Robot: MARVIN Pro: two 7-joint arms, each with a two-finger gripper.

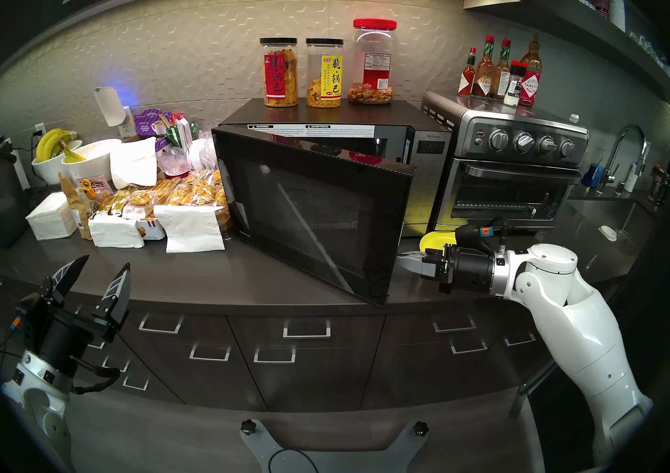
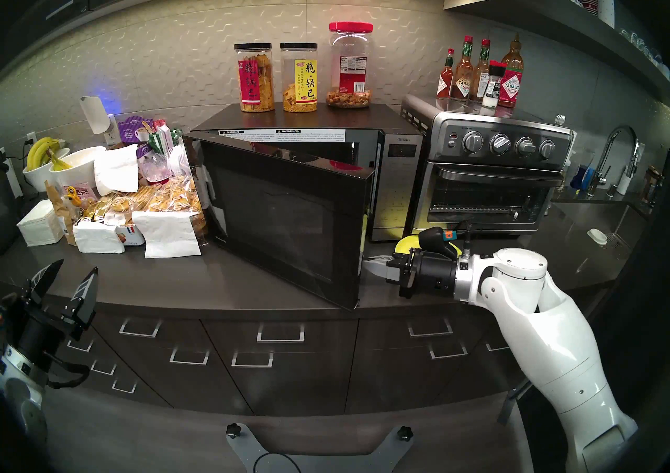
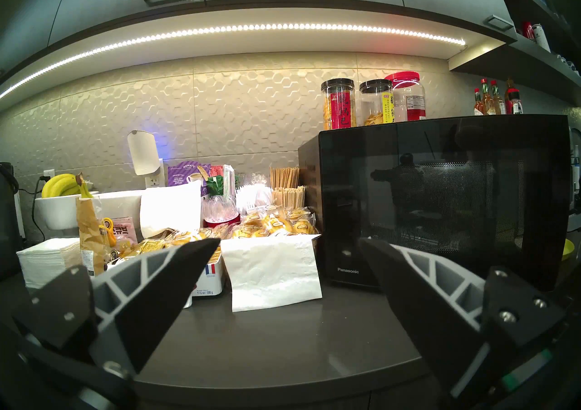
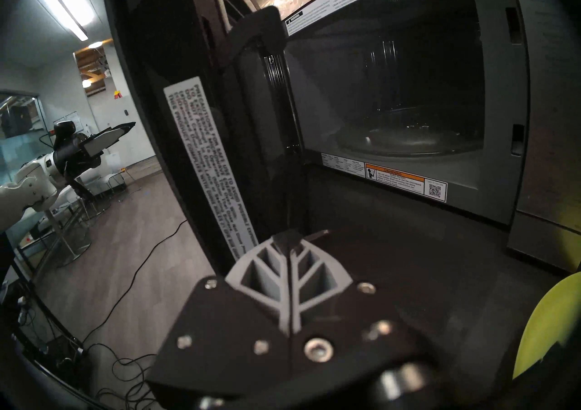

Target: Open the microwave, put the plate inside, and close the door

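- The right gripper (image 1: 411, 261), with grey ribbed fingers pressed together on nothing, sits low over the dark counter (image 1: 253, 276) just behind the free edge of the wide glossy black glass door (image 1: 311, 214); whether the tips touch the door's inner face I cannot tell.
- Only the right wrist view shows that inner face, with a white strip headed "PRECAUTIONS FOR SAFE USE", the dim cavity with its glass turntable (image 4: 408, 142), an orange "WARNING" sticker and a QR code.
- The door stands partly swung out from the large black-and-grey microwave (image 1: 431, 156), whose panel reads "Inverter"; the frame top carries "WARNING" and "ADVERTENCIA"; "Panasonic" reads clearest in the left wrist view.
- The round bright yellow plastic plate (image 1: 437, 241) lies on the counter in front of the steel toaster oven (image 1: 507, 175), half hidden by the right wrist.
- Red-capped sauce bottles (image 1: 531, 80) labelled "TABASCO" stand on that oven.
- The left gripper (image 1: 95, 279), black fingers spread wide and empty, hangs off the counter's front edge, well apart from the door.
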